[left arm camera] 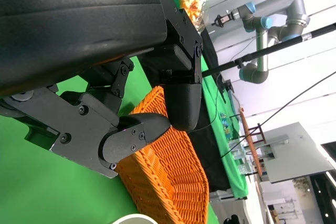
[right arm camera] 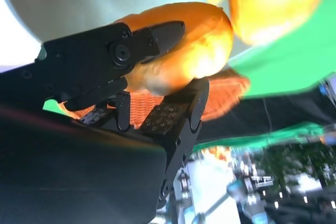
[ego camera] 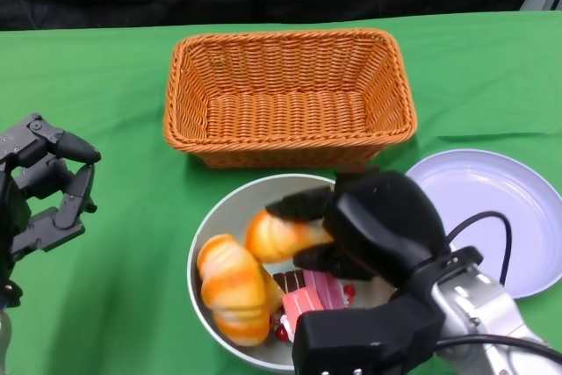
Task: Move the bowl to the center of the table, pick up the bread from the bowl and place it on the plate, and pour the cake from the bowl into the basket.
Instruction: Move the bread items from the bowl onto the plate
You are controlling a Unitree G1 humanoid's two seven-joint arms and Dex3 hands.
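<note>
You had a surface [ego camera: 114, 103] covered in bright green cloth, running back to a dark backdrop. On it, toward the far side, sat an orange wicker basket [ego camera: 290, 98], rectangular and upright. Just in front of the basket stood a pale grey bowl [ego camera: 219, 217], its far rim close to the basket's near wall. To the bowl's right lay a pale lilac plate [ego camera: 492, 208], flat on the cloth, near the basket's right corner.
</note>
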